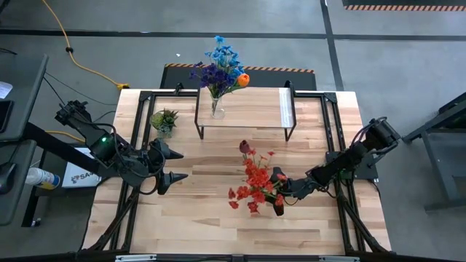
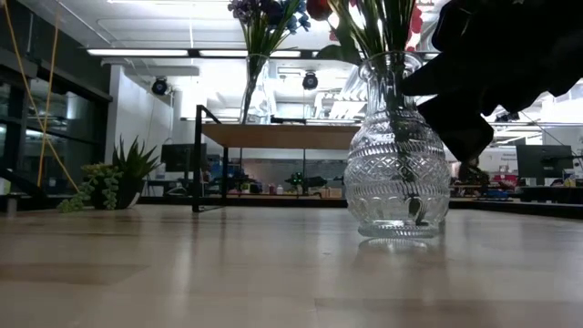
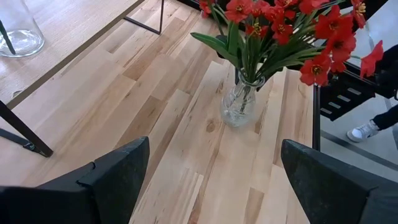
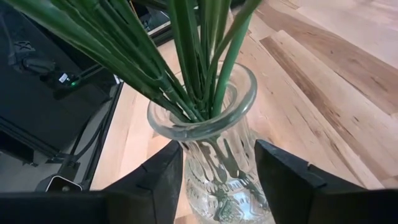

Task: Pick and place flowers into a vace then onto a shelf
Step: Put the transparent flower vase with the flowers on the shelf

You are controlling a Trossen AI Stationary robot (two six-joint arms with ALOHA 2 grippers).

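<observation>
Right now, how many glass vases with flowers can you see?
2. One slim vase with blue, purple and orange flowers stands on the shelf. One round vase with red flowers stands on the table, between the right tool's fingers.

Overhead, table-level and both wrist views share the glass vase [image 2: 397,155].

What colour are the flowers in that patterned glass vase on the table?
Red flowers, one darker maroon, on green stems, in the clear cut-glass vase. The left wrist view shows them best.
</observation>
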